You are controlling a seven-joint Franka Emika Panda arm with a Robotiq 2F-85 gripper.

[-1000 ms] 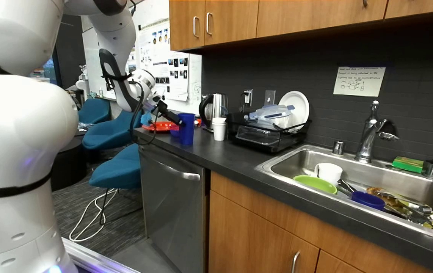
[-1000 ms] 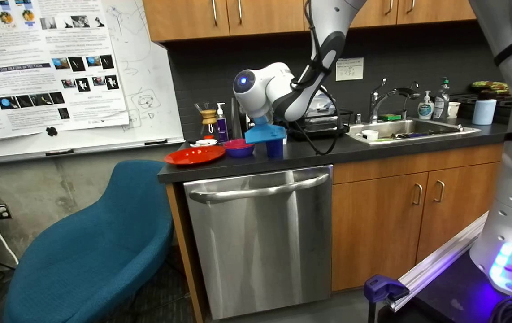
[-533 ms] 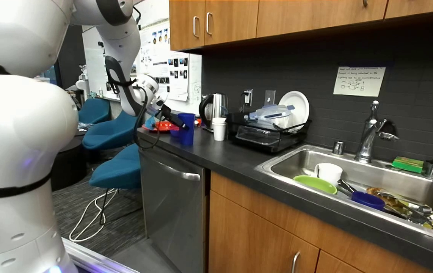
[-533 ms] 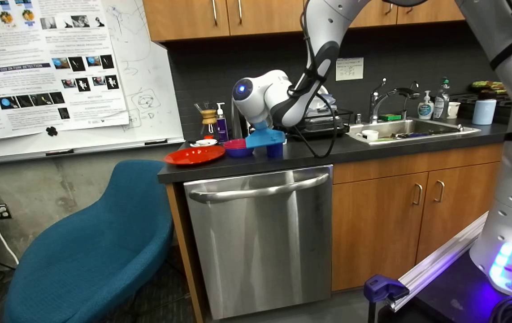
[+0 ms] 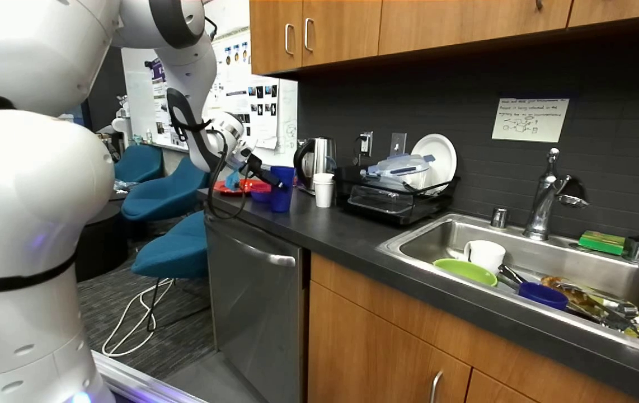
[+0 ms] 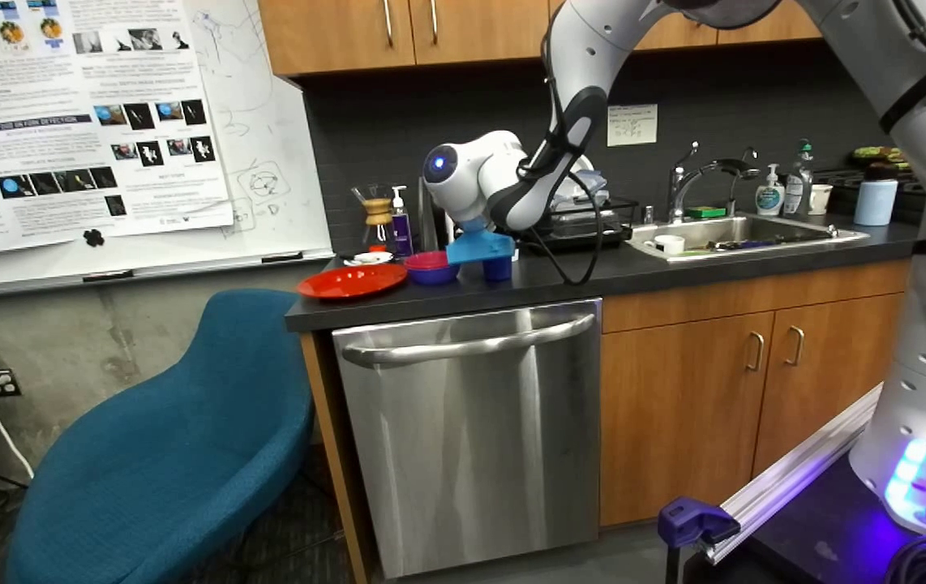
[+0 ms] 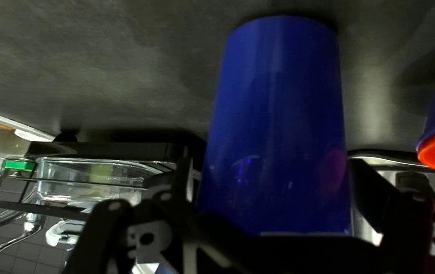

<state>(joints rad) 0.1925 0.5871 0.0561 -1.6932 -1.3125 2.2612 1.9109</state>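
Tool [image 7: 272, 177], spread cup-wide, around blue cup [image 7: 280, 91]

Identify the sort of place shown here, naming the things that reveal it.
It looks like a kitchenette in a lab or office, judging by the rectangular stainless-steel sink, the silver metal dishwasher and the large white paper poster with printed text and pictures.

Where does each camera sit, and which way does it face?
An exterior view: near the arm, looking over the counter and sink; arm at left.
An exterior view: opposite the dishwasher, facing it; arm enters from right.
Wrist view: sits behind the fingers, which flank the blue cup it faces.
Both exterior views share arm, sink and blue cup.
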